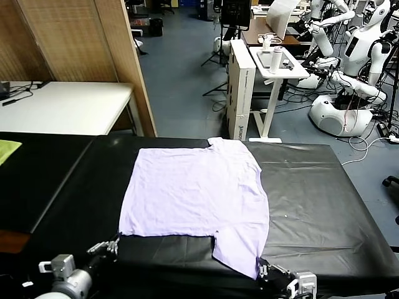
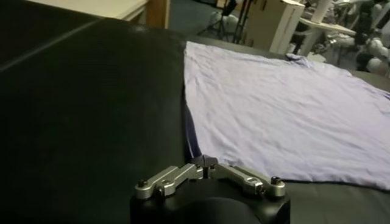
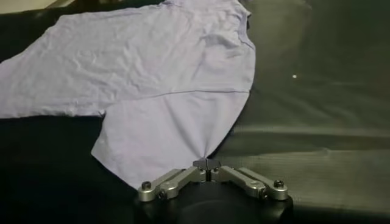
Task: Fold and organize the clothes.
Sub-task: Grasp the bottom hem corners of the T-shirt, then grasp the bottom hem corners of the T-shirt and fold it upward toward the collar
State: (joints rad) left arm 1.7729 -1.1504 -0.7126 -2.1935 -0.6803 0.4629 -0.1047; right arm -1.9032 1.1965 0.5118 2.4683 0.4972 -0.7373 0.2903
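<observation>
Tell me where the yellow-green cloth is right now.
In the head view, the yellow-green cloth lies at the far left edge of the black table, well away from the lavender T-shirt.

The T-shirt (image 1: 193, 196) is pale lavender, thin and lightly wrinkled. It lies spread flat on the black table, plain side up, partly folded, its collar at the right edge. One sleeve reaches toward the near edge on the right. Both near corners are pinched up slightly from the surface.
</observation>
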